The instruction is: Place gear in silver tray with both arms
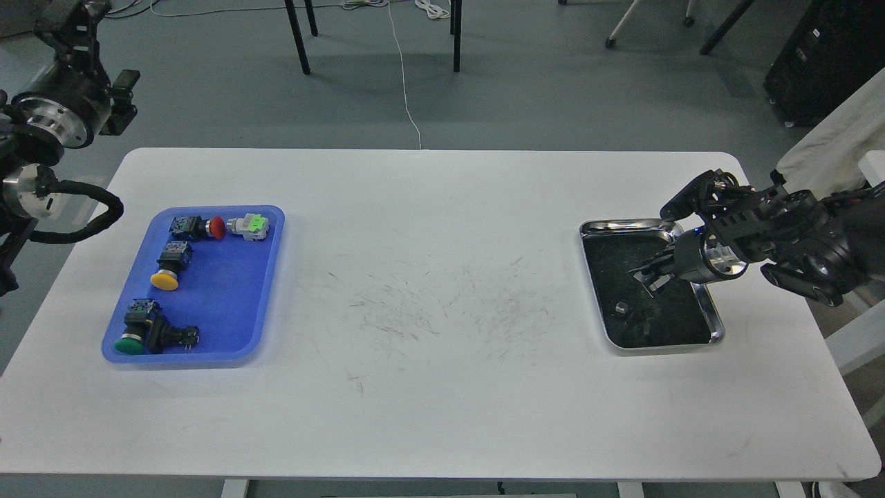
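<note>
Head view: right gripper over silver tray (716,326)

Right gripper is low over silver tray (716,325).

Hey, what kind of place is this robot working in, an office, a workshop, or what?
Probably a robotics lab or test room. A scuffed white table holds a blue tray of industrial push-button switches and a silver tray, on a grey floor with loose cables and chair legs.
</note>
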You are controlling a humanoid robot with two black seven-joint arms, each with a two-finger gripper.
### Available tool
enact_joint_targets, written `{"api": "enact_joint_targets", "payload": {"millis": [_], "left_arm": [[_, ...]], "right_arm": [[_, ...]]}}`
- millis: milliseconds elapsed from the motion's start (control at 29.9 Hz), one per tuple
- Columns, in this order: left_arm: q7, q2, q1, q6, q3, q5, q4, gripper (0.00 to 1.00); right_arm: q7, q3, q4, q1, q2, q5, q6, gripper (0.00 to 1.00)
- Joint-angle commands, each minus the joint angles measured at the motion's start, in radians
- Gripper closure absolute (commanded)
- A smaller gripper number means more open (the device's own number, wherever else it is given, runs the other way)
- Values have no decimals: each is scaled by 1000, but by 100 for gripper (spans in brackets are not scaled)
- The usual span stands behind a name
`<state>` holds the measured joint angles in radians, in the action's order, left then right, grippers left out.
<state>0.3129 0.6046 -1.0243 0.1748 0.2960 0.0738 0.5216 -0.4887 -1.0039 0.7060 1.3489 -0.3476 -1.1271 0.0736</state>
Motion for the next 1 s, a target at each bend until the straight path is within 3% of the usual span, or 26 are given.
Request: {"api": "enact_joint_targets", "payload": {"millis": [0,201,401,568,803,970], "left_arm": [[0,0,1,0,0,1,0,4],[0,1,10,0,0,1,0,4],[0,1,12,0,0,1,0,4],[-1,3,18,0,0,1,0,4],[-5,9,23,2,-1,1,1,4],[-8,11,23,3,-1,1,3,3]], "right_arm": [[0,11,1,9,-1,4,0,60],[0,126,7,3,-7,12,8,29],[0,137,6,4,-8,15,9,28],[0,235,-5,18,-16,99,14,8],[0,430,-17,62,-59,323,31,7],[0,723,-17,29,-106,467,23,7]]}}
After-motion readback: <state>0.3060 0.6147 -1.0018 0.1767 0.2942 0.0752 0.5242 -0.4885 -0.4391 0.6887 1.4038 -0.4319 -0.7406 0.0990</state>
